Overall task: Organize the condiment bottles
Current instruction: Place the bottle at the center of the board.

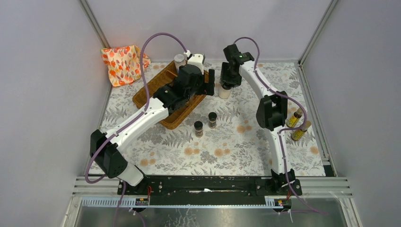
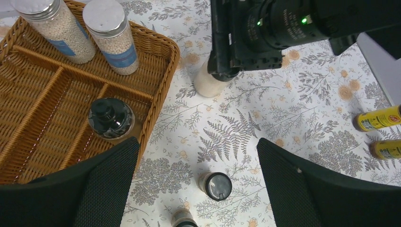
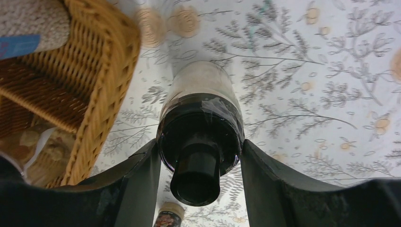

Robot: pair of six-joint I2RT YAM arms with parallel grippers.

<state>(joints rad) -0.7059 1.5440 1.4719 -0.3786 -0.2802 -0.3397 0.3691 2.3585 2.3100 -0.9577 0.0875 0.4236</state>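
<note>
**Eight bottles, one clasped beside the tray**

The right gripper is clenched on the black cap of a white bottle, with a finger pressed to each side. This bottle is upright, just beside the tray's wall. Whether its base rests on the table cannot be told. From above, the right wrist covers its top.

The left gripper is spread wide and holds nothing. It hangs above the tray's edge and the table beside it, near the right gripper. In the top view the left arm lies across the tray and hides most of it.

Two silver-lidded jars stand side by side in the tray's far compartment. A dark bottle stands in the slot along the wall that faces the white bottle.

Two spice jars stand close together on the table, near the tray's near corner. Two yellow bottles sit well apart from these at the table's right edge, partly behind the right arm. A crumpled orange cloth lies at the far left corner, beyond the tray.
</note>
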